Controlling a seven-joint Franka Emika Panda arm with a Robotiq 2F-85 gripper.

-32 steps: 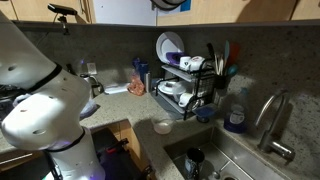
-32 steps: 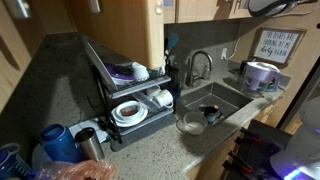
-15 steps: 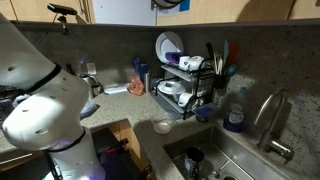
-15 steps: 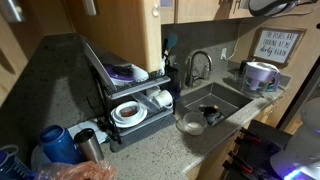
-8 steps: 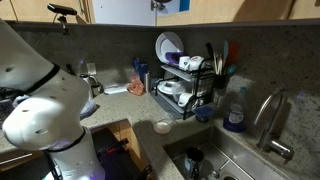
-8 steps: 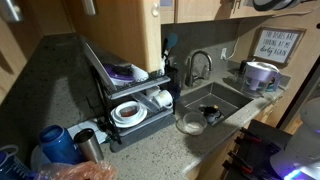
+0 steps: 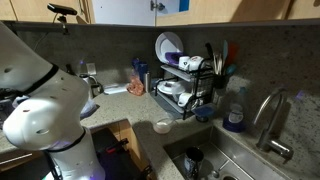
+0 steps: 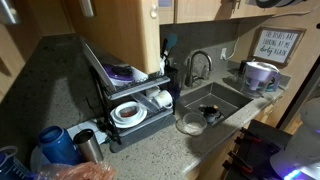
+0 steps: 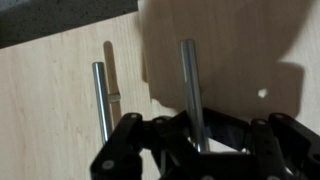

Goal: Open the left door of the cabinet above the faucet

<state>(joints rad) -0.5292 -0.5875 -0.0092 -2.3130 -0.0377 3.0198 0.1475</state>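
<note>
1. Left door (image 9: 250, 55): plain light-brown wood panel. It fills the right-hand part of the wrist view, partly under a dark shadow, and appears slightly open, its edge out past its neighbour's.
2. Bar handle (image 9: 188, 90) of this door: slim metal rod standing upright in the picture. Its lower end seems to run down into the gripper; whether it is between the two black fingers cannot be told.
3. Gripper (image 9: 200, 150): black, entering from the bottom edge of the wrist view. Whether the fingers are shut on nothing or press on the rod cannot be told.
4. Twin door (image 9: 50, 110): matching panel with its own rod (image 9: 100, 100), beside the jaws and outside them.
5. Cabinet (image 7: 120, 10): only its lower edge shows along the top of an exterior view.
6. Faucet (image 7: 268, 115): arched metal tap, low down at the sink (image 8: 225, 95) and beside the dish rack (image 7: 185, 85).
</note>
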